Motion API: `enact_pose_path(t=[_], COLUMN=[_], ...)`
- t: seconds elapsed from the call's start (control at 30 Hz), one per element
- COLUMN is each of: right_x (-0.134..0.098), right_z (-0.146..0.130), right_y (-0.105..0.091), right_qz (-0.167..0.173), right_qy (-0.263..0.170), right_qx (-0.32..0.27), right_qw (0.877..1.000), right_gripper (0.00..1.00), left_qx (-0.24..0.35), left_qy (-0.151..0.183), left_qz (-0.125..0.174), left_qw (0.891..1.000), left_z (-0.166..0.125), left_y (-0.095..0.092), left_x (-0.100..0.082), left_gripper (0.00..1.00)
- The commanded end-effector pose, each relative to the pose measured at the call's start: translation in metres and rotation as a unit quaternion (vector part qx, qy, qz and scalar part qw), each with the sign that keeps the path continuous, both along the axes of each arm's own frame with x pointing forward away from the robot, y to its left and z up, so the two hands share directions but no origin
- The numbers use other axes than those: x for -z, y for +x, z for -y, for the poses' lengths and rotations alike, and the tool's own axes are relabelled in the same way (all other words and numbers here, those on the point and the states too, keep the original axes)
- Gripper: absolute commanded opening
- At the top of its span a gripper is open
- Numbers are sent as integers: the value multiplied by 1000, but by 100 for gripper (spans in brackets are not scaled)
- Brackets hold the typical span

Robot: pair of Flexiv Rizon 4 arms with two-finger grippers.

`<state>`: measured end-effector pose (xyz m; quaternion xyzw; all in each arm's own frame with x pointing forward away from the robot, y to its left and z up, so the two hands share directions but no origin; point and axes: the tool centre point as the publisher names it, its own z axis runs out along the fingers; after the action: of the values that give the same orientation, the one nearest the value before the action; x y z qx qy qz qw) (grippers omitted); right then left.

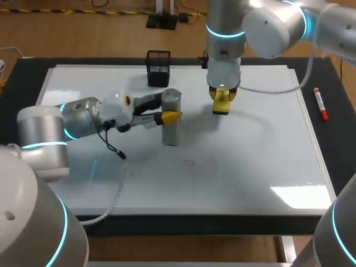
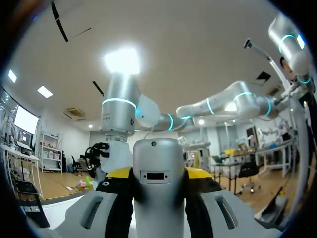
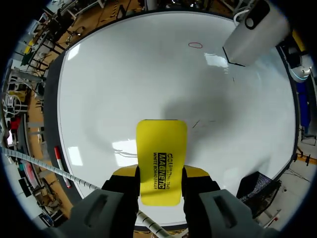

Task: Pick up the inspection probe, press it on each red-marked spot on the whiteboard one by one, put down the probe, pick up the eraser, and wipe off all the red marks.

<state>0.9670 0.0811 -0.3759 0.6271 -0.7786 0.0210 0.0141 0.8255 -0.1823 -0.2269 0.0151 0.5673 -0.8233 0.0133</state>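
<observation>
Marking the whiteboard (image 1: pixel 250 167), one red ring (image 1: pixel 189 163) and a few short strokes.

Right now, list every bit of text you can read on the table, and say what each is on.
"MAGNETIC": on the yellow eraser in the right gripper.
"WHITE BOARD ERASER": on the eraser, the line below.
Small line above "MAGNETIC": too small to read.
Marker: any print is too small to read.
Probe, whiteboard: no text shows.

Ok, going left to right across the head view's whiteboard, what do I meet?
A grey cylindrical inspection probe in the left gripper, small red circle mark, yellow rectangular eraser in the right gripper, then, off the board to the right, red marker pen.
</observation>
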Motion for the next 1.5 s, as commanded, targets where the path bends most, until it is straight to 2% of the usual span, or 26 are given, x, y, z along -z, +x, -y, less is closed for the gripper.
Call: enact_pose_path(t=[0.03,0.1,0.37,0.57,0.7,1.13,1.5], right_x=[-1,-1,-1,-1,-1,-1,-1], right_z=[1,1,1,1,1,1,1], right_y=[0,0,0,0,0,0,0], right_qz=[1,1,1,1,1,1,1], right_qy=[-1,-1,-1,-1,-1,-1,-1], right_qx=[-1,-1,-1,-1,-1,-1,-1], right_qw=[1000,1000,1000,1000,1000,1000,1000], right_gripper=[0,0,0,0,0,0,0], left_qx=[-7,-15,-35,-58,-71,-96,-97], left_qy=[4,12,2,-11,-6,-19,-19], left_qz=[-2,1,18,23,18,27,28], left_qw=[1000,1000,999,998,997,995,995], left_z=[-27,-37,-79,-107,-121,-143,-144], left_y=[5,10,29,38,44,46,46], left_x=[-10,-12,-17,-11,-7,-3,-4], left_gripper=[0,0,0,0,0,0,0])
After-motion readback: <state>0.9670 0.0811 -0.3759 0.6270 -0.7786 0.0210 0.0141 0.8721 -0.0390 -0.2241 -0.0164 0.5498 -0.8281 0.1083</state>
